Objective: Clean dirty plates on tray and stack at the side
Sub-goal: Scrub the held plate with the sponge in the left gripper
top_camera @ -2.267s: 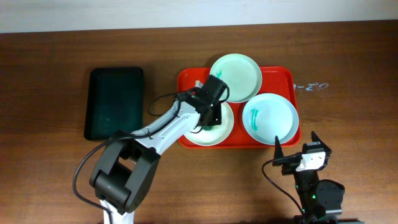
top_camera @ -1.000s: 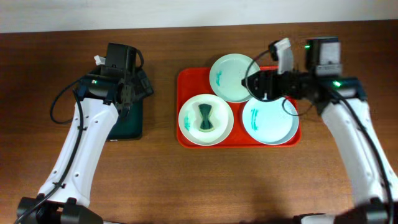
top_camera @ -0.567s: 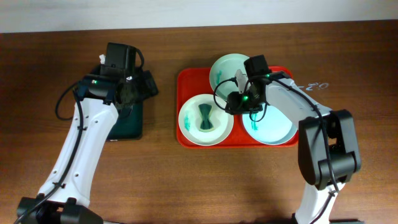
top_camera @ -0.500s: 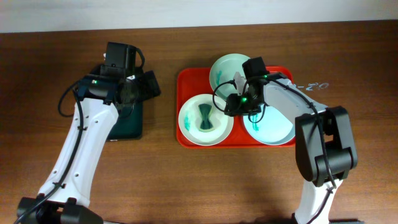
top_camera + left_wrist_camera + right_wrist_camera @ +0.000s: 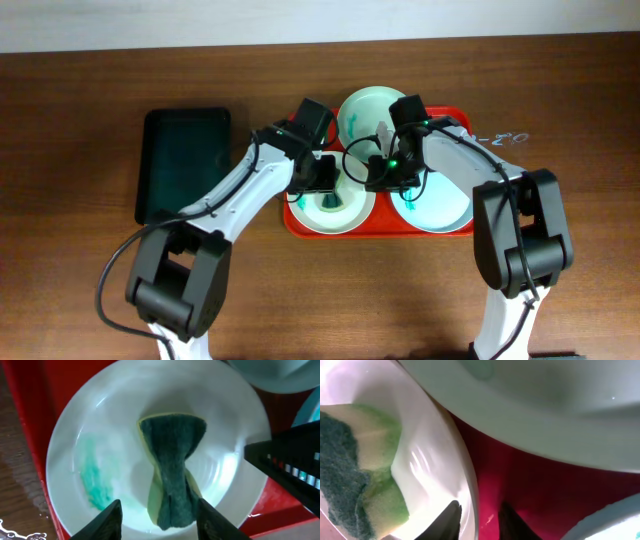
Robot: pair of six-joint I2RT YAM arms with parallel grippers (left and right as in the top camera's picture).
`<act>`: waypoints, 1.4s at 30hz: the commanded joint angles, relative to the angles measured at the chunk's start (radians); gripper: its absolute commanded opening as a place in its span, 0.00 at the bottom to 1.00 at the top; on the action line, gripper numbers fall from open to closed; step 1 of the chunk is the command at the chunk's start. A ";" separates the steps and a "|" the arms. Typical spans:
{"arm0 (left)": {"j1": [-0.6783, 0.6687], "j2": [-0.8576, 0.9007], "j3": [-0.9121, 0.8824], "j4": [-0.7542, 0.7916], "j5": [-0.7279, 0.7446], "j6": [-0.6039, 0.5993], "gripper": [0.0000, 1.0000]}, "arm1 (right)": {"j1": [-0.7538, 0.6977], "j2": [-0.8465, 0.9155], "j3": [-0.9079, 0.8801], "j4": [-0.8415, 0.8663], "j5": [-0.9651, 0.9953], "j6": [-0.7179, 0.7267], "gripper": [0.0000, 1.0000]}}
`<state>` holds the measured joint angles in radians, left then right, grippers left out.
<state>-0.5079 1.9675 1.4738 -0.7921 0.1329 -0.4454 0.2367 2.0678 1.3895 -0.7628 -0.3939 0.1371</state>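
Three pale plates lie on the red tray [image 5: 300, 125]: one at the back [image 5: 372, 112], one at the front right [image 5: 440, 200] with teal smears, one at the front left [image 5: 350, 212]. On the front-left plate [image 5: 100, 435] rests a green and yellow sponge [image 5: 172, 460], pinched at its middle, beside a teal smear [image 5: 92, 477]. My left gripper [image 5: 160, 522] hangs open over that plate, its fingers either side of the sponge's near end. My right gripper [image 5: 481, 519] is open, straddling the same plate's right rim [image 5: 470, 495], one finger inside the plate, one over the tray.
A black tray [image 5: 185, 165] lies on the brown table left of the red tray. Both arms meet over the tray's middle; the right gripper's body [image 5: 295, 460] sits close beside the left one. The back plate [image 5: 545, 405] overhangs just above the right fingers.
My left arm has swung from the black tray across to the front-left plate, and its jaws have widened around the sponge. The right gripper has come down to the plate's rim and narrowed.
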 commanded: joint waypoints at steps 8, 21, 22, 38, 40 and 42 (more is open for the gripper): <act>-0.015 0.017 -0.001 0.055 0.010 0.006 0.39 | 0.006 0.016 0.001 0.000 0.009 0.007 0.04; -0.056 0.095 -0.001 0.128 0.053 -0.013 0.34 | 0.006 0.016 0.001 -0.001 0.008 0.007 0.04; -0.057 0.095 -0.001 0.126 0.041 -0.013 0.31 | 0.006 0.016 0.001 -0.005 0.009 0.006 0.04; -0.068 0.097 -0.002 0.100 -0.051 -0.040 0.35 | 0.006 0.016 0.001 -0.005 0.009 0.007 0.04; -0.068 0.100 -0.002 0.099 -0.051 -0.039 0.31 | 0.006 0.016 0.001 -0.007 0.009 0.007 0.04; -0.068 0.120 -0.002 0.099 -0.050 -0.040 0.25 | 0.006 0.016 0.001 -0.008 0.009 0.006 0.04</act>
<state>-0.5701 2.0502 1.4734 -0.6910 0.0929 -0.4835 0.2367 2.0697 1.3895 -0.7666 -0.3935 0.1501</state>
